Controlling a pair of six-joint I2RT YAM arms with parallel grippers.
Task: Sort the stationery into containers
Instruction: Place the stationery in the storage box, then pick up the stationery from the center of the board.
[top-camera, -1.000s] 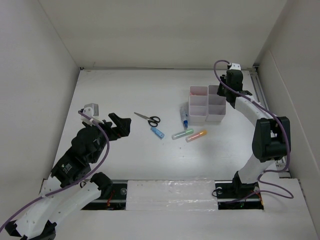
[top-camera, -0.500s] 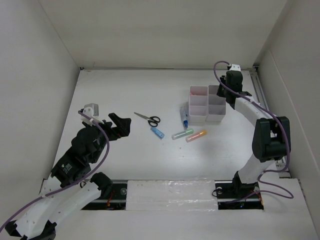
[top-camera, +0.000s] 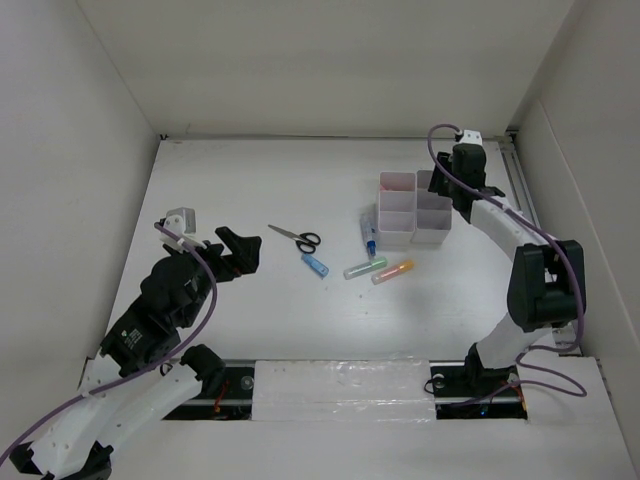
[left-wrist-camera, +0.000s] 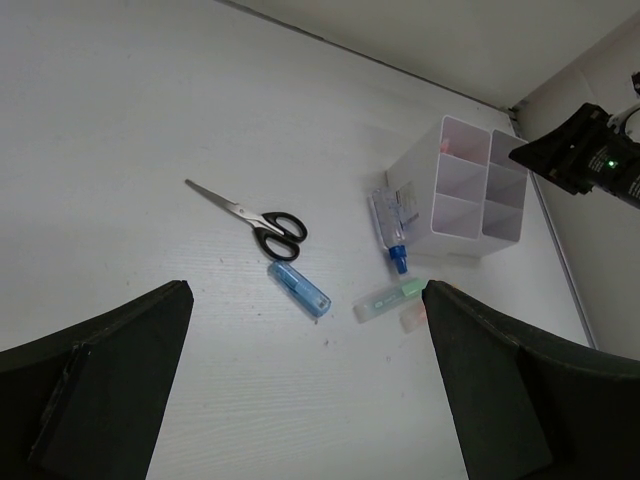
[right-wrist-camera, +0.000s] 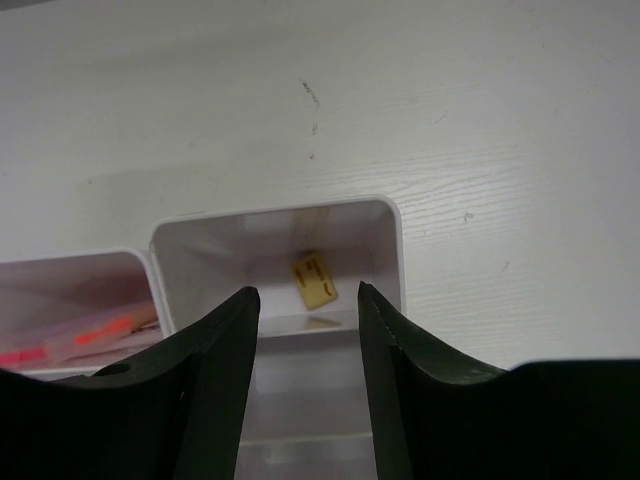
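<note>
The white organiser (top-camera: 413, 222) stands at the back right. My right gripper (top-camera: 449, 187) hovers over its right column, open and empty. In the right wrist view my right gripper (right-wrist-camera: 305, 305) frames the far right compartment (right-wrist-camera: 275, 215), which holds a small yellow item (right-wrist-camera: 313, 279); the compartment to its left shows pink and red items (right-wrist-camera: 85, 335). Black-handled scissors (top-camera: 296, 237), a short blue tube (top-camera: 315, 265), a green marker (top-camera: 365, 268), an orange marker (top-camera: 392, 272) and a blue-capped pen (top-camera: 368, 232) lie on the table. My left gripper (top-camera: 240, 250) is open and empty, left of the scissors.
In the left wrist view the scissors (left-wrist-camera: 255, 215), blue tube (left-wrist-camera: 298, 289), green marker (left-wrist-camera: 390, 299) and blue-capped pen (left-wrist-camera: 390, 222) lie ahead of my left gripper (left-wrist-camera: 305, 400), with the organiser (left-wrist-camera: 470, 190) beyond. White walls enclose the table on three sides.
The right arm's elbow has shifted very slightly. The left arm and the items on the table have not moved.
</note>
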